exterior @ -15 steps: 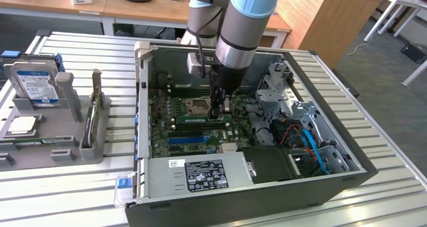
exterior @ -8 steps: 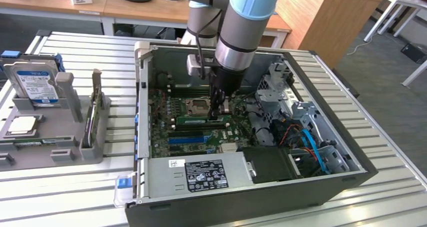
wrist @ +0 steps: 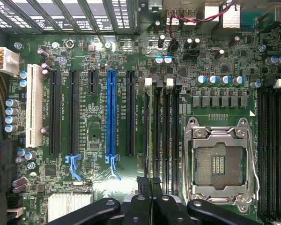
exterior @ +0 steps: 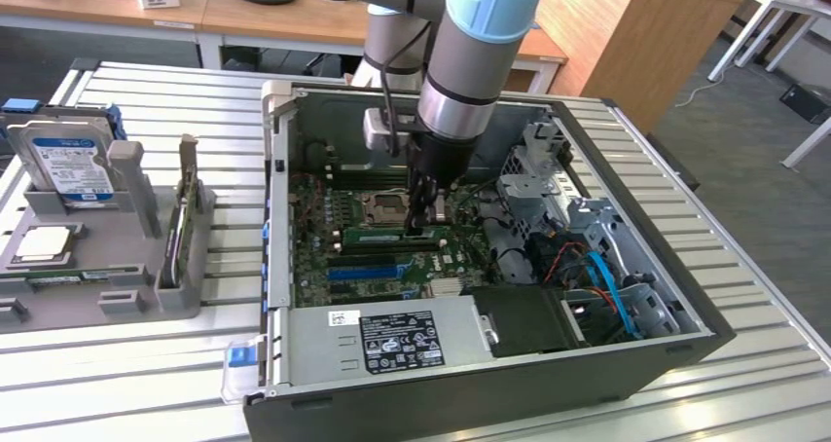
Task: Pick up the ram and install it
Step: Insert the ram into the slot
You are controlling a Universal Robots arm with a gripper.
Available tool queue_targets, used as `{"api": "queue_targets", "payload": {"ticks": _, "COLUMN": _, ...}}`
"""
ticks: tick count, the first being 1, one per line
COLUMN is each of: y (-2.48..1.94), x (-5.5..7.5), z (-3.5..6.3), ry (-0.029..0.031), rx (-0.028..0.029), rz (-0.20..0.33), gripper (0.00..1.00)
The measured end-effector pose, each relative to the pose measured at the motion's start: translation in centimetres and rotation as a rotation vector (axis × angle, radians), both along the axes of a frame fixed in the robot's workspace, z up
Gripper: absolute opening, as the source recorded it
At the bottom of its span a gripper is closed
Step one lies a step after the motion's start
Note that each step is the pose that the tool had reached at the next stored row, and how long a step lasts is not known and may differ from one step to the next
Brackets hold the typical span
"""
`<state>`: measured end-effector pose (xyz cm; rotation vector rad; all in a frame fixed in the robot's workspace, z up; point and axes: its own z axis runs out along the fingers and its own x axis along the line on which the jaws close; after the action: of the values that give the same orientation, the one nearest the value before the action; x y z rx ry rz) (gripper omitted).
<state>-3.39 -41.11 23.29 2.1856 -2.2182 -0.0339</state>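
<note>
while your gripper stands clamped shut on the ram, item status: ram held directly under the fingertips, edge down at the dimm slots, cpu socket just beside. step: insertion, likely. requirement: straight, even downward press.

A robotics lab set up for computer assembly – an open desktop computer case lies on its side on a slatted metal table, its green motherboard exposed with slots and an empty processor socket. A grey-and-blue robot arm reaches down into the case. Beside it, a grey parts holder stands a blue-labelled hard drive upright. Wooden desks and white tables on a grey floor behind give the room an office look.
</note>
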Motion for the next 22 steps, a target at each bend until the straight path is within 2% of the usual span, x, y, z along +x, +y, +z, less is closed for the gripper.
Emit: {"api": "queue_targets", "payload": {"ticks": 22, "y": 0.02, "x": 0.02, "z": -0.31, "ry": 0.0, "rx": 0.0, "rz": 0.0, "gripper": 0.12}}
